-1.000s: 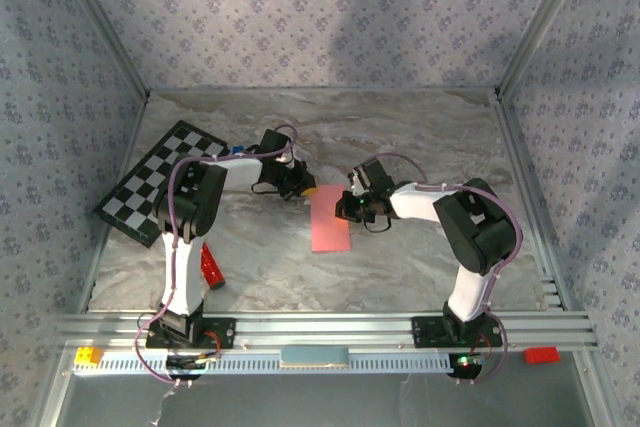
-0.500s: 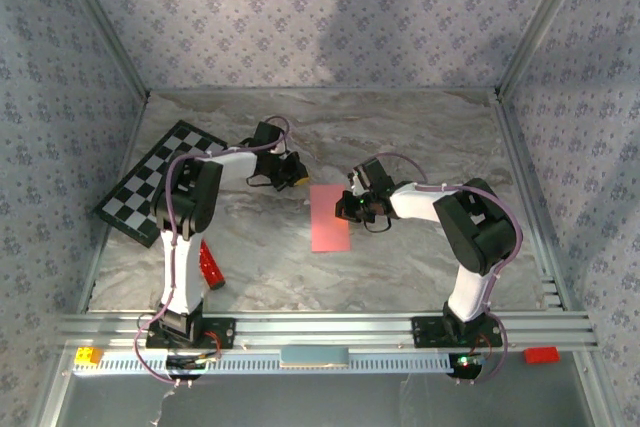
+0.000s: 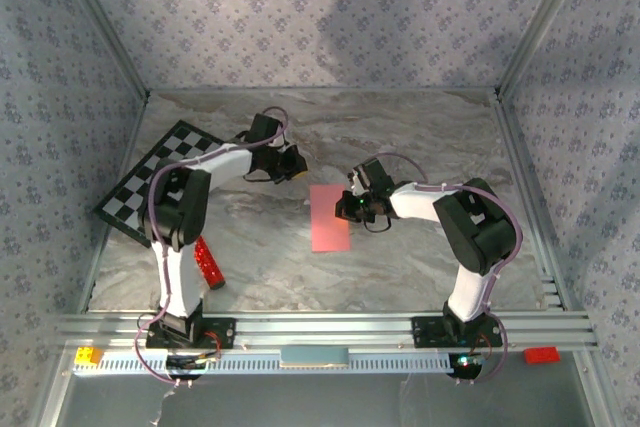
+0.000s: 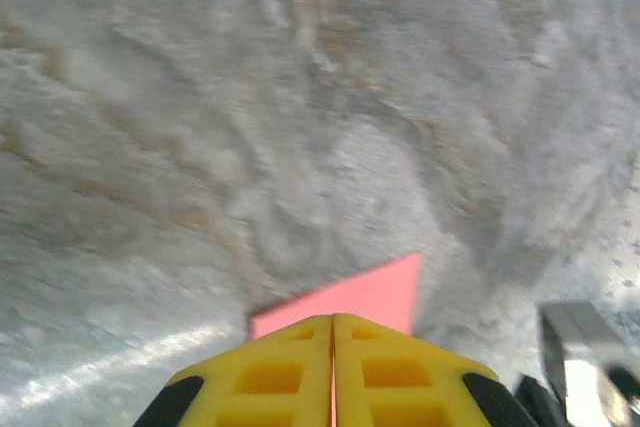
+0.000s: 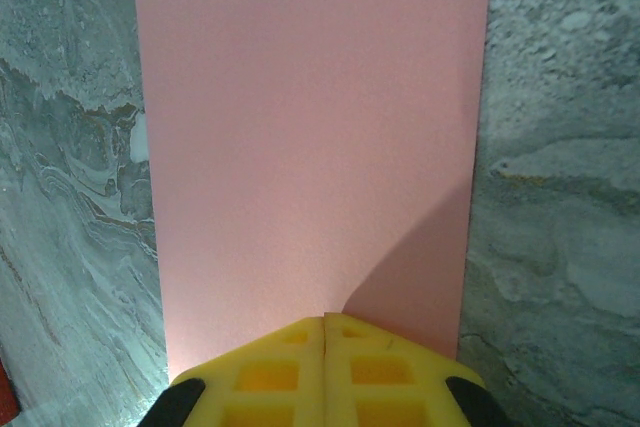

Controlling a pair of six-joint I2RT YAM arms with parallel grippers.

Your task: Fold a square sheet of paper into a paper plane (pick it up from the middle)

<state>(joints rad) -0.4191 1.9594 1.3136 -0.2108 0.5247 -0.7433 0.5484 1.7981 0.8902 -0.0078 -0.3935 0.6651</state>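
The pink sheet of paper (image 3: 330,219) lies flat on the marble table as a rectangle longer than it is wide. A paper plane is out of view. My right gripper (image 3: 347,207) is shut, its yellow fingertips low over the sheet's right edge. In the right wrist view the sheet (image 5: 310,147) stretches away from the gripper (image 5: 324,319). My left gripper (image 3: 297,169) is shut and stands off the sheet's far left corner, apart from it. In the left wrist view one corner of the sheet (image 4: 360,297) shows just past the gripper (image 4: 332,319).
A black-and-white checkerboard (image 3: 150,182) lies at the left. A red glittery bar (image 3: 208,263) lies beside the left arm's base. On the front rail sit a yellow brick (image 3: 88,355) and a red brick (image 3: 541,354).
My left gripper has drawn back from the sheet's far left corner, up and to the left. The right gripper and the sheet have stayed put.
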